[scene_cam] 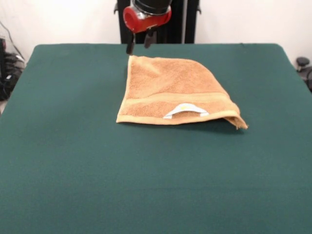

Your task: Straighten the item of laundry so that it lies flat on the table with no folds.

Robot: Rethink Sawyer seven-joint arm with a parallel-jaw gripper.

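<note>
The pincer [139, 45] hangs released and empty just above the far corner of the hand towel [173, 90], which lies folded on the green tabletop [73, 161], spreading from below the pincer toward the camera and to the picture's right.

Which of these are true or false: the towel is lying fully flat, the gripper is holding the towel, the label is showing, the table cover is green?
1. The towel lies fully flat: false; its near right corner is folded and lifted.
2. The gripper holds the towel: false; it hangs open above the far corner.
3. The white label shows near the front edge: true.
4. The table is covered in dark green: true.
</note>
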